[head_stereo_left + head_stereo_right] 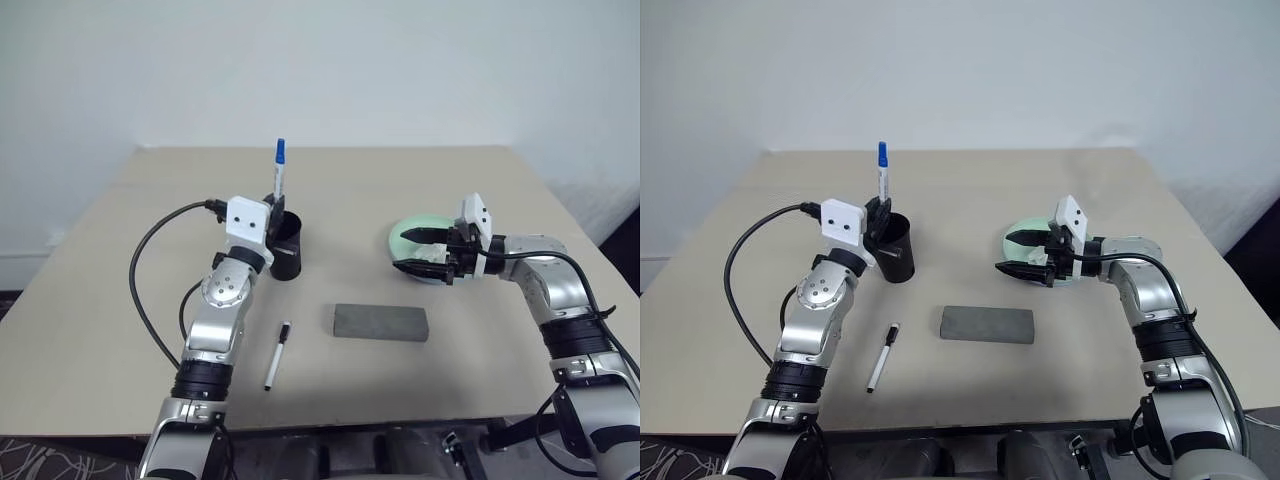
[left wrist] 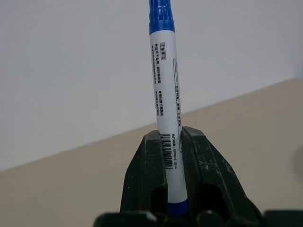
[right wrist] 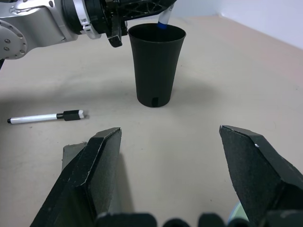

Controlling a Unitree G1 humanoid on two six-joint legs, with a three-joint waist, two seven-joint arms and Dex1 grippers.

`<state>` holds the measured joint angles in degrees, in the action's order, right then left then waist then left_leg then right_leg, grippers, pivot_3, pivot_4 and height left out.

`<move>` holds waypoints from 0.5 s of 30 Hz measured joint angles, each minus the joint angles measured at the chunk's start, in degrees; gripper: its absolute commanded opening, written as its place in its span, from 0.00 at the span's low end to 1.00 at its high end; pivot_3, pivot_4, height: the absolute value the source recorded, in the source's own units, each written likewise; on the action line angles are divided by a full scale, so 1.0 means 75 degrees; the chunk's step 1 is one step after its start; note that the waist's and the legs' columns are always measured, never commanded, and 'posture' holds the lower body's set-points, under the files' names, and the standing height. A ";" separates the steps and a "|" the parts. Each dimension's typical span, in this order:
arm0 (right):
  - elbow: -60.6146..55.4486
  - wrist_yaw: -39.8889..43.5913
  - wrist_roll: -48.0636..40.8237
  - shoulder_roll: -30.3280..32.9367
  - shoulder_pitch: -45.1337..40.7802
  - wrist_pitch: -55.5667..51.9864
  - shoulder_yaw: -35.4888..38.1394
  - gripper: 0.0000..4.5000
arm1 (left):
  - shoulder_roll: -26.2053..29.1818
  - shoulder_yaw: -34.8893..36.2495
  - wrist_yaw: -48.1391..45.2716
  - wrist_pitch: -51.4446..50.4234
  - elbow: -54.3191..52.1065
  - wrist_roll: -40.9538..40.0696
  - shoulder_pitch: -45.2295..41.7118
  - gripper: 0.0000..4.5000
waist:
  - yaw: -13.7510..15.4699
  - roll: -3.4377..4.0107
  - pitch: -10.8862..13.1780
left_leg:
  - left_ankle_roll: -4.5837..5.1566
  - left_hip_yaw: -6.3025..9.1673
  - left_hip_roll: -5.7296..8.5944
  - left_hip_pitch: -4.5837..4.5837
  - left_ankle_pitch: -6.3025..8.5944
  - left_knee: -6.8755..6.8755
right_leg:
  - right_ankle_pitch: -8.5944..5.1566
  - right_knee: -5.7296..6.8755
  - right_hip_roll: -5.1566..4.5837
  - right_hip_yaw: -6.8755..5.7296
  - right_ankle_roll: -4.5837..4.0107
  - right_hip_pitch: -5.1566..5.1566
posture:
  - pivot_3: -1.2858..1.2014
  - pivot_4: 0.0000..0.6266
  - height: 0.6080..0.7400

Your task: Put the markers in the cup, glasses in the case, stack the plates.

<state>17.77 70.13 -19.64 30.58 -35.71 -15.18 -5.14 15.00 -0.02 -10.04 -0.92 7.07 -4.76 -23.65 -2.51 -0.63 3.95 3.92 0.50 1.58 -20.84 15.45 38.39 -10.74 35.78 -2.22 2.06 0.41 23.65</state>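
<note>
Across the beige counter (image 1: 420, 190), wide bare stretches lie along the far edge and down both sides, and everything sits in the middle band toward the near edge. Left of centre stands the black cup (image 1: 287, 247), upright. The left gripper (image 1: 273, 212) is at the cup's rim, its fingers clenched on the blue-capped marker (image 1: 279, 170), which stands upright with its lower end at the cup's mouth. Near the front edge, the black-capped marker (image 1: 276, 355) lies flat on open counter, well apart from the cup. Just right of it lies the grey case (image 1: 380, 322), closed and flat. On the right, the mint green plate (image 1: 415, 232) rests on the counter with the right gripper (image 1: 412, 251) over its near side, fingers spread wide and grasping nothing.

Seen from the left wrist, the marker's printed white barrel is pinched between the two black fingers (image 2: 144, 175), blue cap up. Seen from the right wrist, the cup's whole tapered side shows, with the marker's lower tip just inside the rim, and bare counter lies between the spread fingers (image 3: 92, 165).
</note>
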 measured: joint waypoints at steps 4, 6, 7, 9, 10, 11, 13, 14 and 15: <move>0.0000 -0.0020 0.0000 -0.0016 0.0000 0.0015 0.0000 0.80 | -0.0075 0.0049 -0.0022 0.0086 0.0295 -0.0001 -0.0136 0.40 | 0.0002 0.0000 0.0000 | 0.0000 0.0000 0.0000 0.0000 0.0000 0.0002 | 0.0002 0.0000 0.0001 -0.0003 0.0000 -0.0001 | 0.52 0.00 1.00; 0.0000 -0.0040 0.0000 -0.0028 0.0000 0.0019 0.0000 0.80 | -0.0111 0.0068 -0.0042 0.0150 0.0370 0.0001 -0.0217 0.54 | 0.0001 0.0000 0.0000 | -0.0001 -0.0001 0.0000 0.0000 0.0000 0.0004 | 0.0004 0.0000 0.0001 -0.0002 0.0002 -0.0002 | 0.52 0.00 1.00; 0.0000 -0.0047 0.0000 -0.0029 0.0000 0.0021 0.0000 0.80 | -0.0127 0.0068 -0.0060 0.0181 0.0375 0.0001 -0.0236 0.54 | 0.0000 0.0000 0.0000 | 0.0000 -0.0002 0.0000 0.0000 0.0001 0.0004 | 0.0005 -0.0001 0.0001 -0.0002 0.0004 -0.0002 | 0.52 0.00 1.00; 0.0000 -0.0056 0.0000 -0.0029 0.0000 0.0025 0.0000 0.80 | -0.0171 0.0074 -0.0105 0.0211 0.0376 -0.0001 -0.0248 0.54 | 0.0000 0.0000 0.0000 | 0.0000 -0.0003 0.0001 0.0000 0.0001 0.0004 | 0.0005 -0.0001 0.0002 -0.0002 0.0004 -0.0002 | 0.52 0.00 1.00; 0.0000 -0.0061 0.0000 -0.0029 0.0000 0.0030 0.0000 0.80 | -0.0188 0.0074 -0.0132 0.0211 0.0377 -0.0004 -0.0249 0.54 | 0.0000 0.0000 0.0000 | 0.0000 -0.0002 0.0000 0.0000 0.0001 0.0004 | 0.0005 -0.0001 0.0002 -0.0003 0.0004 -0.0001 | 0.52 0.00 1.00; 0.0000 -0.0064 0.0000 -0.0029 0.0000 0.0032 0.0000 0.80 | -0.0190 0.0078 -0.0148 0.0211 0.0382 -0.0008 -0.0250 0.54 | 0.0000 0.0000 0.0000 | 0.0000 -0.0002 0.0000 0.0000 0.0000 0.0004 | 0.0005 0.0000 0.0002 -0.0003 0.0004 -0.0001 | 0.52 0.00 1.00; 0.0000 -0.0069 0.0000 -0.0029 0.0000 0.0035 0.0000 0.80 | -0.0193 0.0103 -0.0175 0.0211 0.0387 -0.0025 -0.0252 0.54 | -0.0001 0.0000 0.0000 | 0.0000 -0.0002 0.0000 0.0000 0.0000 0.0004 | 0.0006 0.0000 0.0002 -0.0003 0.0003 -0.0001 | 0.52 0.00 1.00; 0.0000 -0.0071 0.0000 -0.0029 0.0000 0.0036 0.0000 0.80 | -0.0197 0.0120 -0.0184 0.0211 0.0388 -0.0029 -0.0254 0.54 | -0.0002 0.0000 0.0000 | -0.0001 -0.0002 0.0000 0.0000 0.0001 0.0004 | 0.0007 0.0000 0.0002 -0.0002 0.0003 -0.0001 | 0.52 0.00 1.00; 0.0000 -0.0074 0.0000 -0.0029 0.0000 0.0038 0.0000 0.80 | -0.0201 0.0135 -0.0189 0.0211 0.0389 -0.0031 -0.0257 0.54 | -0.0002 0.0000 0.0000 | 0.0000 -0.0002 0.0000 0.0000 0.0000 0.0004 | 0.0007 0.0000 0.0002 -0.0003 0.0002 -0.0001 | 0.52 0.00 1.00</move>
<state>17.76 69.57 -19.64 30.36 -35.71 -14.90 -5.14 13.50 0.99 -11.46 0.66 9.99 -4.99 -25.58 -2.52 -0.63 3.95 3.92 0.49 1.58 -20.84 15.45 38.43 -10.69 35.78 -2.20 2.04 0.43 23.64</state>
